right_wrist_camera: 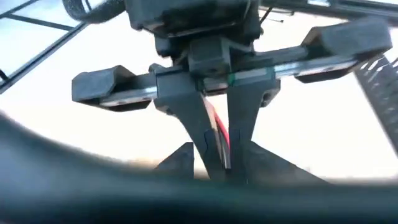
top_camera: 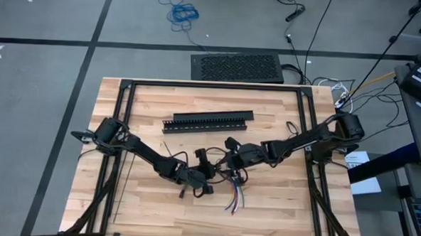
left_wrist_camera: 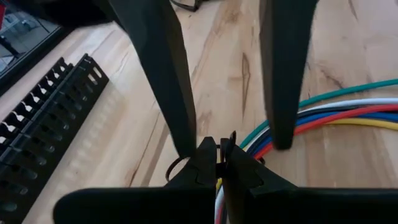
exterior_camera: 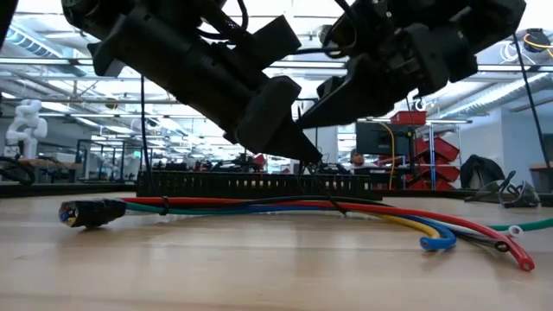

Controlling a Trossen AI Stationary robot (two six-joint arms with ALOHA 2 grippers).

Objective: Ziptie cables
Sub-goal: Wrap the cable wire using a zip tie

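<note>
Mid-desk, the left gripper point(left_wrist_camera: 219, 155) is clamped on the cables point(left_wrist_camera: 336, 112), facing the right gripper point(left_wrist_camera: 230, 146), whose fingers are parted.

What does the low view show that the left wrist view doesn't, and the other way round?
Only the low view shows the cables at full length along the table, one end bound in a dark stub, the other fanned.

Only the left wrist view shows the left gripper with fingers shut, the right gripper with fingers apart just beyond it, and a thin black ziptie loop beside them.

Both show the coloured wires, the slotted channel and the wooden table.
</note>
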